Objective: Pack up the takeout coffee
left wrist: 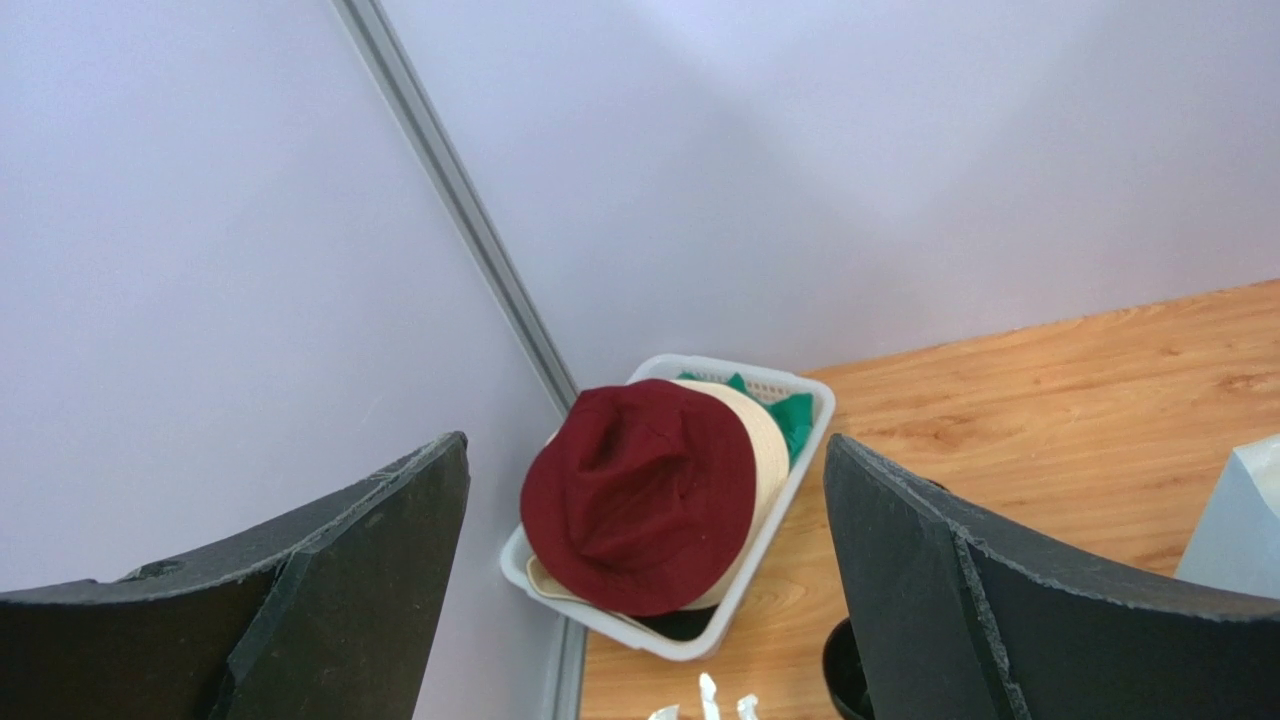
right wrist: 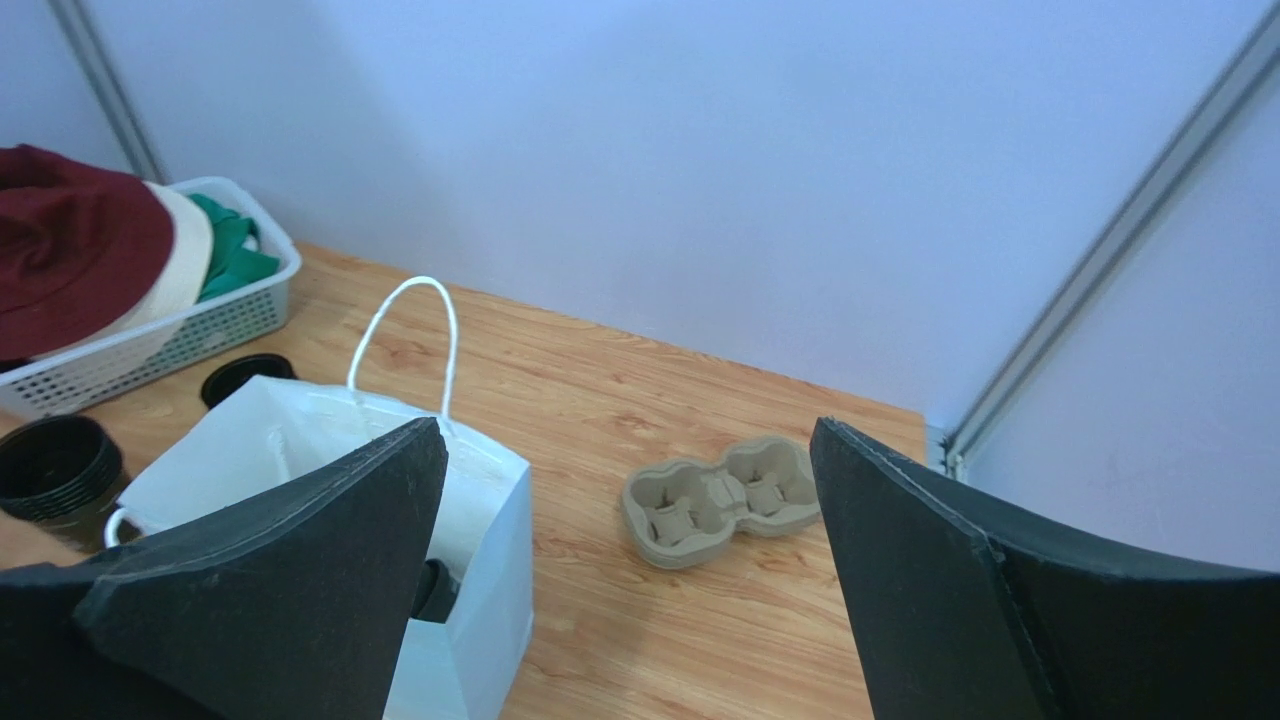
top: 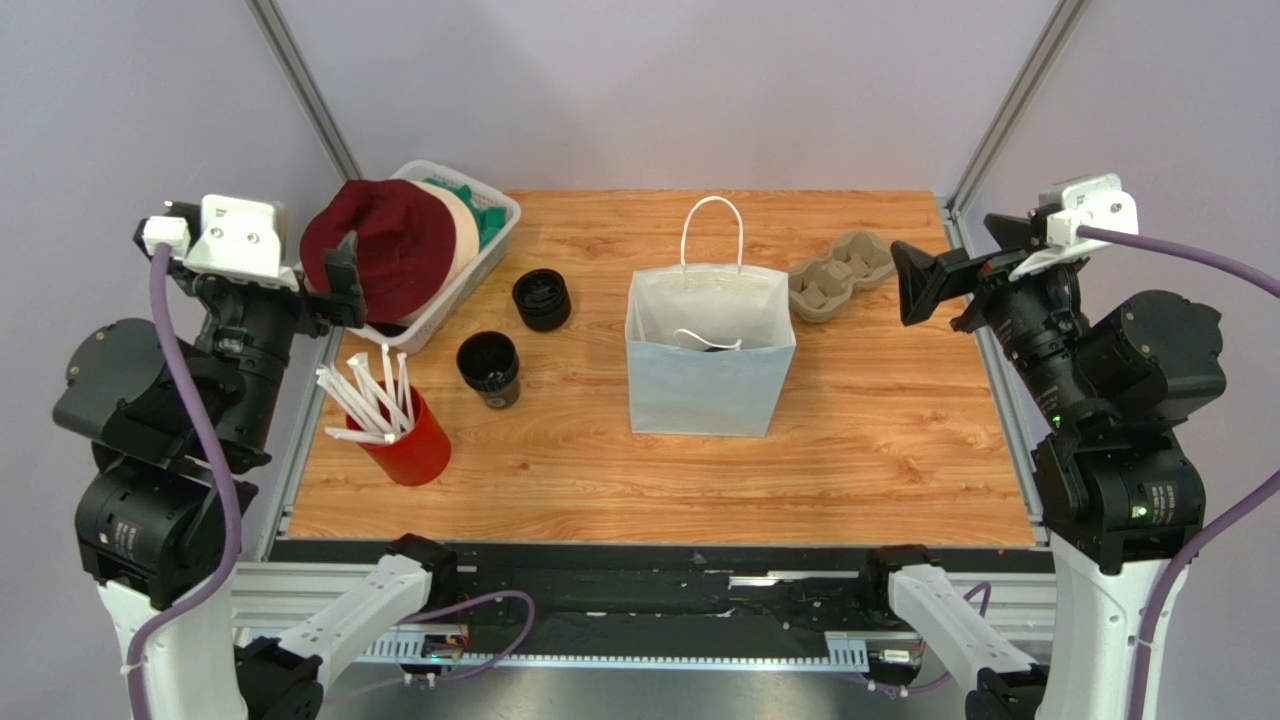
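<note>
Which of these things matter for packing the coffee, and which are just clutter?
For the job: takeout coffee, paper bag, probably pulp cup tray, maybe black round piece.
Lying about: basket of hats, red cup of straws.

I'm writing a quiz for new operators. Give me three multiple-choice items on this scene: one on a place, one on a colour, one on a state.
1. Where is the coffee cup?
A) on the table, left of the paper bag
B) inside it
C) in the basket

2. What colour is the straw cup?
A) white
B) green
C) red

3. The left claw and right claw are:
A) both shut
B) both open
C) one shut on a cup

Answers:
1 A, it stands on bare wood beside the bag.
2 C, its wall is red.
3 B, each wrist view shows fingers wide apart, gripping nothing.
</note>
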